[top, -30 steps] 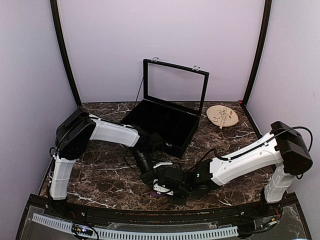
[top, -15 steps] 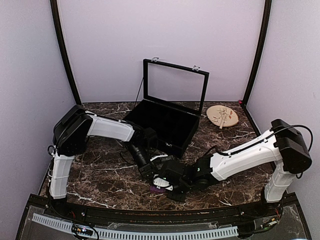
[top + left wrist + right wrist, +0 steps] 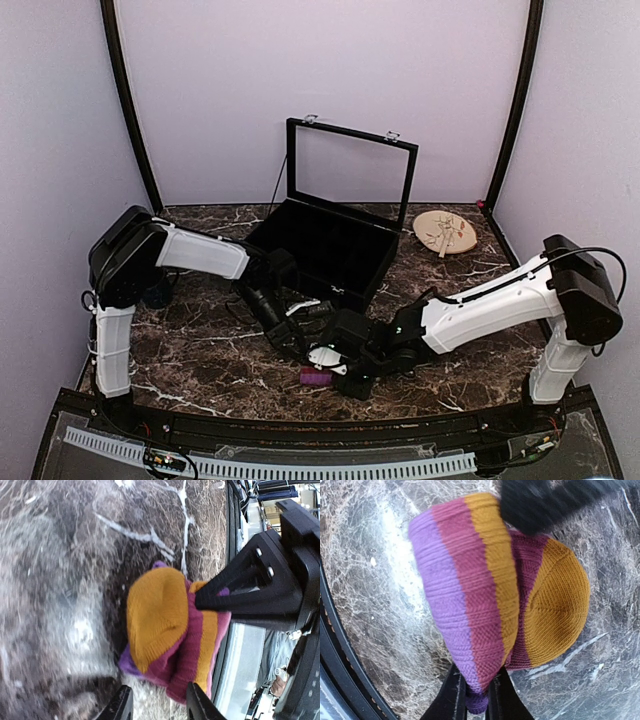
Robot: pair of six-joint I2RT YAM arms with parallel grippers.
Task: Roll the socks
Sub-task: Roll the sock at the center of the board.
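Gripping striped sock [image 3: 470, 580], right pincer [image 3: 476, 682] (purple edge)

White links [image 3: 490, 310], black joints [image 3: 585, 300], perhaps cables [image 3: 600, 253].

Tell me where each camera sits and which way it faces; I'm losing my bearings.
Top: above and behind the bases, facing down across the table toward the open case; left arm and right arm show.
Left wrist: on the left arm, looking down at the sock; left jaws apart at the bottom edge.
Right wrist: on the right arm, close over the sock; right jaws pinch its purple end.
Shared: both wrist views show the sock on the marble.
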